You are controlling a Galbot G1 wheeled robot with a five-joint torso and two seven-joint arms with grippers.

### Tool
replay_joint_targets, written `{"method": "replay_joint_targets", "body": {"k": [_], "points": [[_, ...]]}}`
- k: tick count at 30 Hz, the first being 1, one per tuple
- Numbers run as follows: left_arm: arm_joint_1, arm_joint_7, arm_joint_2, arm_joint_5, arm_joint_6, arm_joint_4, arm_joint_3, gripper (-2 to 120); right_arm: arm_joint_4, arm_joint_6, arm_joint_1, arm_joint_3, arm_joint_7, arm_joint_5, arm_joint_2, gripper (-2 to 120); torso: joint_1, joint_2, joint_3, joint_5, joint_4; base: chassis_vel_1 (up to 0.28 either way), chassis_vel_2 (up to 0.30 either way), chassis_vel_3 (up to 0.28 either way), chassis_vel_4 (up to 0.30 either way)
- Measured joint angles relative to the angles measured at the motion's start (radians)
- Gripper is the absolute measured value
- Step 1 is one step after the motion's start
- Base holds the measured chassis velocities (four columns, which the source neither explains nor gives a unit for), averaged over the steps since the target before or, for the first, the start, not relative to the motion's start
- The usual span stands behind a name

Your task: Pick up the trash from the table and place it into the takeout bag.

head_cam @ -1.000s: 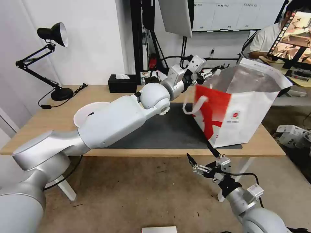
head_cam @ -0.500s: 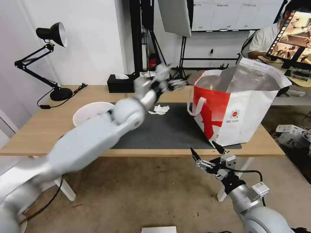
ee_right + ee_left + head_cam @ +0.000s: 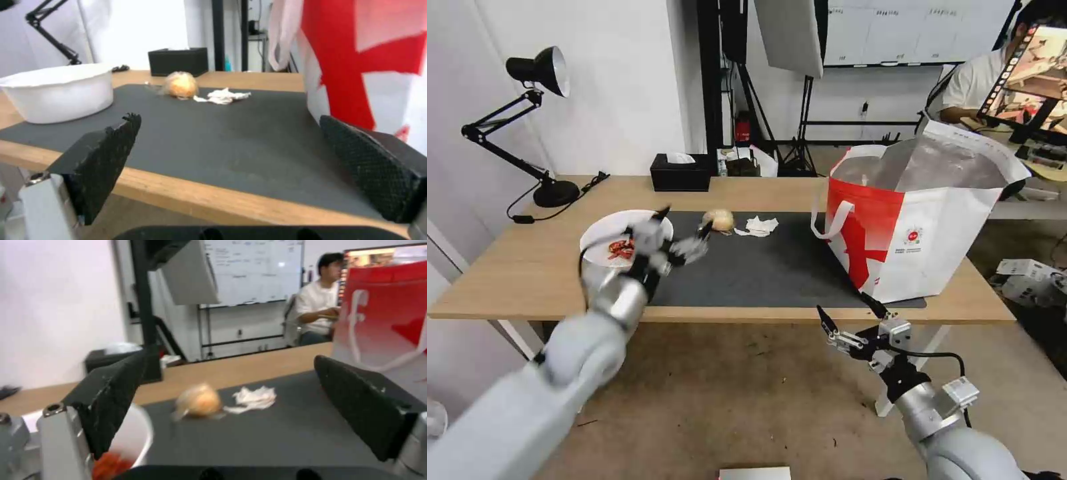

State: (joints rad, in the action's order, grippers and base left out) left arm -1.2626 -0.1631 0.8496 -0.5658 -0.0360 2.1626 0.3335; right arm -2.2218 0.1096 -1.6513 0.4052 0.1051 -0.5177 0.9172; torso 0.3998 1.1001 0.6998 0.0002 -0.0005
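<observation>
A white bowl (image 3: 602,235) of red shell scraps sits at the left edge of the dark mat (image 3: 774,267) on the light-wood table (image 3: 547,260). My left gripper (image 3: 684,223) hovers open and empty just beside the bowl, facing the beige wrapped lump (image 3: 718,219) and the crumpled tissue (image 3: 758,225). Through its fingers (image 3: 111,400) the left wrist view shows the lump (image 3: 198,401), the tissue (image 3: 253,398) and the bowl's rim (image 3: 135,436). The red-and-white takeout bag (image 3: 914,220) stands open on the right. My right gripper (image 3: 847,310) hangs open in front of the table's front edge.
A black tissue box (image 3: 680,175) and a black desk lamp (image 3: 540,133) stand along the table's far side. The right wrist view looks across the mat (image 3: 213,140) at the bowl (image 3: 62,91), lump (image 3: 179,85) and bag (image 3: 369,66). A person sits behind at the right.
My left arm has swung back from the bag's mouth, leftward and down, to beside the bowl. The lump and tissue are now uncovered. The right arm has barely moved.
</observation>
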Motion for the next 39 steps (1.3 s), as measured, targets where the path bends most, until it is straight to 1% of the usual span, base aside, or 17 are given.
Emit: {"method": "replay_joint_targets", "body": {"k": [1,3,4,7,8,10,11,12,15,19,25,39], "points": [[-0.065,0.002,0.022,0.020,0.010,0.011,0.038,100,0.000,0.006,-0.006,0.000,0.006,0.009,0.010,100,0.000,0.000,0.000,-0.0007,0.0004,0.000,0.000,0.000,0.000],[-0.196,0.006,0.086,0.077,0.033,0.035,0.123,100,0.001,0.016,-0.015,-0.002,0.036,0.033,0.033,100,0.000,0.000,0.000,0.0002,0.0007,0.000,0.000,0.000,0.000],[-0.196,0.006,0.086,0.077,0.033,0.035,0.123,100,0.001,0.016,-0.015,-0.002,0.036,0.033,0.033,100,0.000,0.000,0.000,0.0002,0.0007,0.000,0.000,0.000,0.000],[-0.327,0.001,0.182,0.199,0.060,0.035,0.194,100,0.006,0.023,-0.026,-0.006,0.084,0.054,0.060,100,0.000,0.000,0.000,-0.0002,0.0005,0.000,0.000,0.000,0.000],[-0.327,0.001,0.182,0.199,0.060,0.035,0.194,100,0.006,0.023,-0.026,-0.006,0.084,0.054,0.060,100,0.000,0.000,0.000,-0.0002,0.0005,0.000,0.000,0.000,0.000],[-0.391,-0.013,0.241,0.253,0.074,0.016,0.217,100,0.017,0.028,-0.032,-0.007,0.094,0.059,0.067,100,0.000,0.000,0.000,-0.0002,0.0006,0.000,0.000,0.000,0.000],[-0.407,-0.015,0.256,0.266,0.082,0.006,0.220,100,0.024,0.029,-0.034,-0.010,0.094,0.061,0.070,100,0.000,0.000,0.000,-0.0002,0.0007,0.000,0.000,0.000,0.000],[-0.407,-0.015,0.256,0.266,0.082,0.006,0.220,100,0.024,0.029,-0.034,-0.010,0.094,0.061,0.070,100,0.000,0.000,0.000,-0.0002,0.0007,0.000,0.000,0.000,0.000],[-0.417,-0.013,0.282,0.292,0.105,-0.027,0.211,100,0.054,0.031,-0.035,-0.021,0.094,0.064,0.083,100,0.000,0.000,0.000,-0.0003,0.0004,0.000,0.000,0.000,0.000],[-0.413,-0.002,0.293,0.294,0.107,-0.030,0.202,100,0.081,0.030,-0.021,-0.037,0.093,0.064,0.087,100,0.000,0.000,0.000,-0.0001,0.0004,0.000,0.000,0.000,0.000],[-0.407,0.004,0.292,0.291,0.107,-0.031,0.191,100,0.099,0.030,-0.017,-0.046,0.090,0.064,0.091,100,0.000,0.000,0.000,-0.0002,0.0004,0.000,0.000,0.000,0.000],[-0.400,0.007,0.295,0.282,0.104,-0.044,0.188,100,0.095,0.027,0.001,-0.060,0.075,0.057,0.084,100,0.000,0.000,0.000,-0.0001,0.0004,0.000,0.000,0.000,0.000]]}}
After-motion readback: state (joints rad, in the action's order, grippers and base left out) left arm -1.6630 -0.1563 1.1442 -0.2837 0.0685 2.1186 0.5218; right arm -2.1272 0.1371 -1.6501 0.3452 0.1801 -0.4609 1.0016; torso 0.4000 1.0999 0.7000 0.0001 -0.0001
